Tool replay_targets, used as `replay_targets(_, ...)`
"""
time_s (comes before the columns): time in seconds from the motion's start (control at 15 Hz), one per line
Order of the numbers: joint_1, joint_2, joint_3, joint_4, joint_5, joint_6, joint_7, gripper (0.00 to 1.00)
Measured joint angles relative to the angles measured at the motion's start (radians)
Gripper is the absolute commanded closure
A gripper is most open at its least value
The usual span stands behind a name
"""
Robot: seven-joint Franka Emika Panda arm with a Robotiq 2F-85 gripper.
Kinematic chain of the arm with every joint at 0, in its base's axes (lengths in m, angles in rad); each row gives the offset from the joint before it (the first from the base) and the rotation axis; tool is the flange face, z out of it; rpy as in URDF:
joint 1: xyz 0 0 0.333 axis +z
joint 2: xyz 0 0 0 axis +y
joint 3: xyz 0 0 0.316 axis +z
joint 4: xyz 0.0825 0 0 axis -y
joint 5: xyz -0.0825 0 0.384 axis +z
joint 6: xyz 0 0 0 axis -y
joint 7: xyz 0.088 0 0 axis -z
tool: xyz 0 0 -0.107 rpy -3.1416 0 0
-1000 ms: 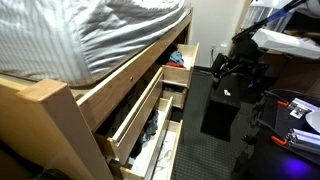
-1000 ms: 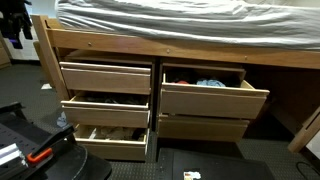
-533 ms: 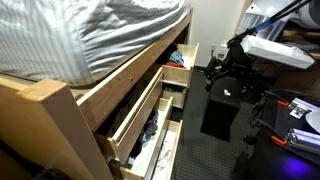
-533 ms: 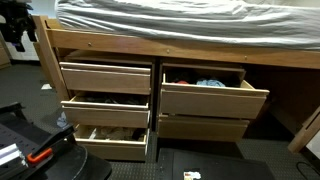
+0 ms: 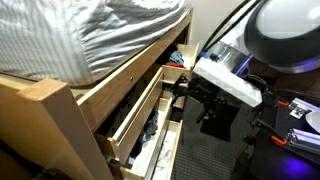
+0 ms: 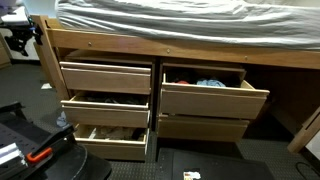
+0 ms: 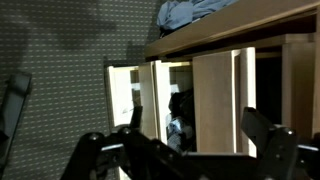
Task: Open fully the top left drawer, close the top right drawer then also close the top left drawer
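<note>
The hand (image 7: 175, 138) is held wide and empty, near the drawers. Further back, the top left drawer (image 6: 105, 78) is seen partly out, the top right drawer (image 6: 214, 100) open; stiff wood, probably free-sliding, best hooked over the front's top edge

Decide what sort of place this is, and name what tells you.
Probably a bedroom or dorm room: a mattress in striped bedding lies on a pale-wood bed frame with drawers beneath, and the open top right drawer holds what look like clothes.
</note>
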Motion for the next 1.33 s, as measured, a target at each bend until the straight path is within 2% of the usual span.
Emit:
replay_targets(0.07,-0.022,0.047,0.037,0.052,0.019,0.030,-0.037,0.00)
replay_targets(0.13,-0.028,0.072,0.046,0.077,0.018,0.036,-0.043,0.00)
replay_targets(0.47,-0.024,0.070,0.039,0.069,0.017,0.023,-0.042,0.00)
replay_targets(0.6,-0.056,0.075,0.055,0.073,0.009,-0.074,-0.077,0.00)
replay_targets(0.73,-0.132,0.086,0.088,0.087,0.017,-0.195,-0.181,0.00)
replay_targets(0.8,-0.161,0.093,0.084,0.087,0.006,-0.259,-0.219,0.00)
replay_targets(0.87,-0.158,0.106,0.041,0.081,-0.037,-0.318,-0.231,0.00)
replay_targets(0.93,-0.122,0.122,-0.034,0.072,-0.110,-0.329,-0.224,0.00)
replay_targets(1.07,-0.043,0.177,-0.165,0.069,-0.231,-0.268,-0.218,0.00)
replay_targets(1.13,-0.013,0.213,-0.206,0.077,-0.271,-0.211,-0.221,0.00)
replay_targets(1.2,0.003,0.251,-0.222,0.090,-0.290,-0.140,-0.233,0.00)
replay_targets(1.33,-0.004,0.338,-0.198,0.134,-0.290,0.034,-0.272,0.00)
